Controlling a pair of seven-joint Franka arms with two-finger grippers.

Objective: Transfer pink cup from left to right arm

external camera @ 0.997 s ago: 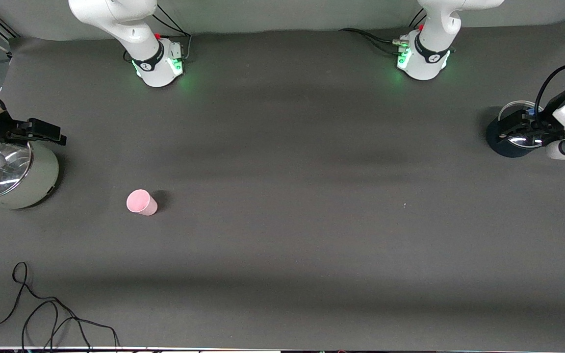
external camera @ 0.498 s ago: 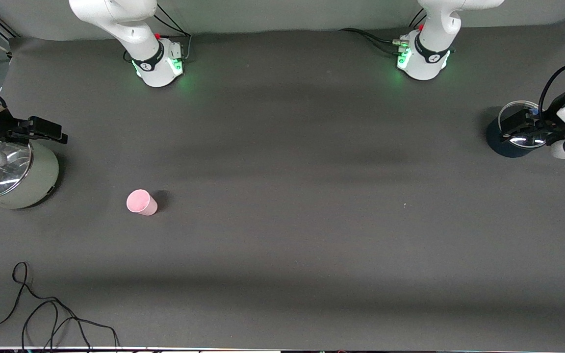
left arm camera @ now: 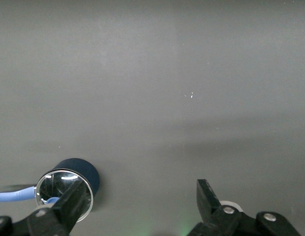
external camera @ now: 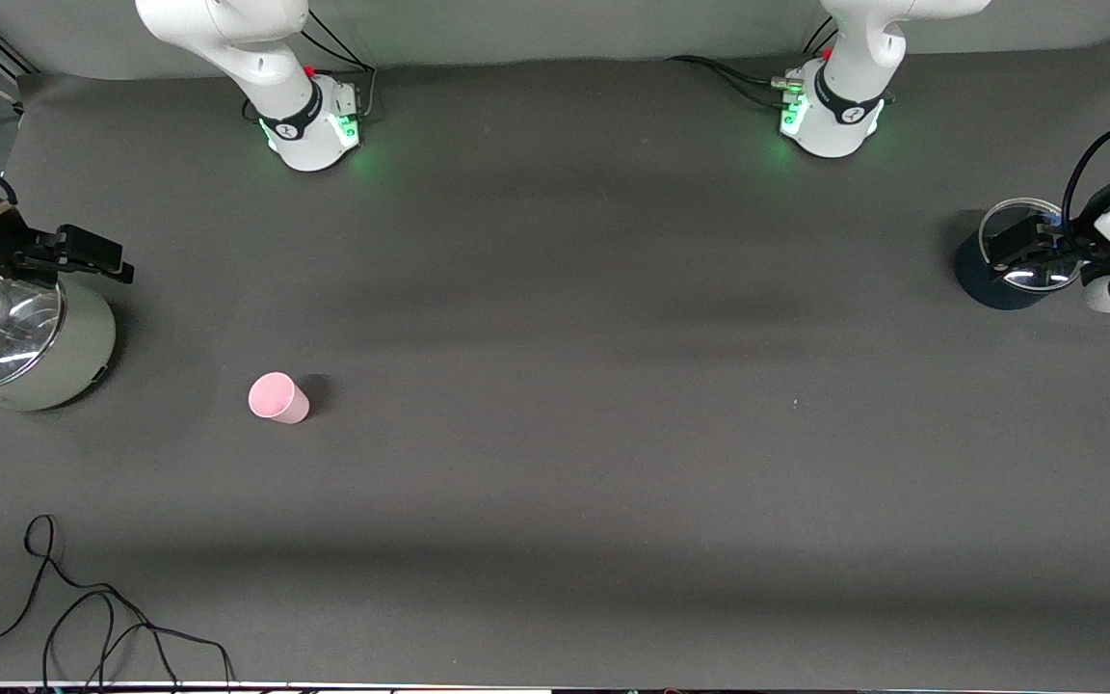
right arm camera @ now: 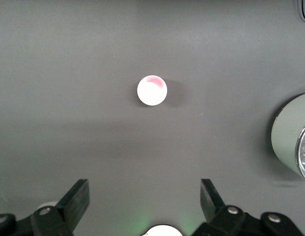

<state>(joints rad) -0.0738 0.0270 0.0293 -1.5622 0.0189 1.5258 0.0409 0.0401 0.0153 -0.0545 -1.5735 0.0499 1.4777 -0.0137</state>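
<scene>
pink cup (external camera: 277, 397) upright on table (external camera: 574, 405), no legible writing, both grippers open

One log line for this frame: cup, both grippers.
pink cup: upright on table, untouched | left gripper: open, over dark blue pot | right gripper: open, over pale pot

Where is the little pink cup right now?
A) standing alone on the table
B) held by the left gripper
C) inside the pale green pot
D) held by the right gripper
A: the pink cup stands upright on the bare table, apart from both open grippers, the left gripper and the right gripper.
</scene>
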